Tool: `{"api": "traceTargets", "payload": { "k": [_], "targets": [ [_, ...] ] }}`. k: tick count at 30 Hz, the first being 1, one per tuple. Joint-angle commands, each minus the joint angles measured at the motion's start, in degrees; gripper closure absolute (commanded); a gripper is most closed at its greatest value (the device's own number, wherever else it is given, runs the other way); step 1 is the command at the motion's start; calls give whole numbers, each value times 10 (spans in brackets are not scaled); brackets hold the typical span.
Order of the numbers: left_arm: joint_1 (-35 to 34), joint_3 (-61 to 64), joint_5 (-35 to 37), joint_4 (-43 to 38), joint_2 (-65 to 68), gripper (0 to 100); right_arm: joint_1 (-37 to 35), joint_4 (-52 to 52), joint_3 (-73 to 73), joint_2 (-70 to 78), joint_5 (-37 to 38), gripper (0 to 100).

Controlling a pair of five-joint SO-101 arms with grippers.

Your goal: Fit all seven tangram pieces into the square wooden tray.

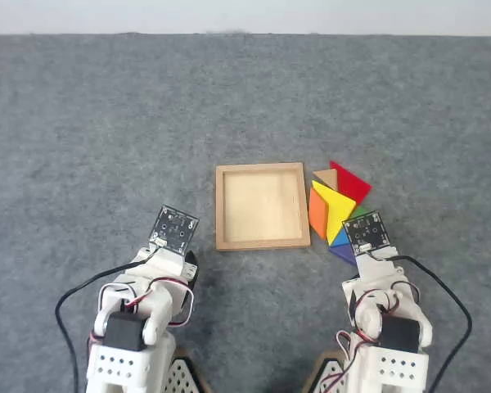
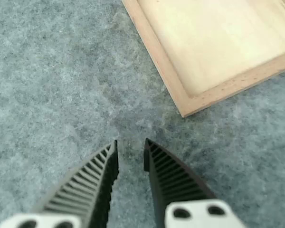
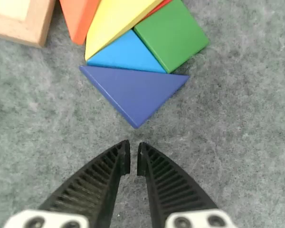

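Right wrist view: purple triangle [image 3: 133,92] just ahead of right claw [image 3: 133,159], apart.

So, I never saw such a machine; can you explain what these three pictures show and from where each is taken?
These are two small robot arms at a grey table. The high view looks down from a fixed camera above. The other two come from cameras on the arms' wrists, so the black ridged fingers there are the left gripper and the right gripper. Both hold nothing. A square wooden tray lies empty. Beside it, coloured tangram pieces lie in a cluster, among them a yellow piece and a dark blue triangle just in front of the right gripper.
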Motion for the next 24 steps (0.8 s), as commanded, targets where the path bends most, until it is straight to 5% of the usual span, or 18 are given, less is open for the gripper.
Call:
{"api": "traceTargets", "payload": {
  "k": [1,7,13,24],
  "targets": [
    [1,-4,4,3,-1,912,0,-22,11,-13,1,957],
    [1,-4,4,3,-1,912,12,-218,-6,-7,58,957],
    [2,-4,4,3,-1,912,-27,-153,-135,45,13,957],
    [1,-4,4,3,-1,912,-101,-151,-469,586,-36,956]
  ]
}}
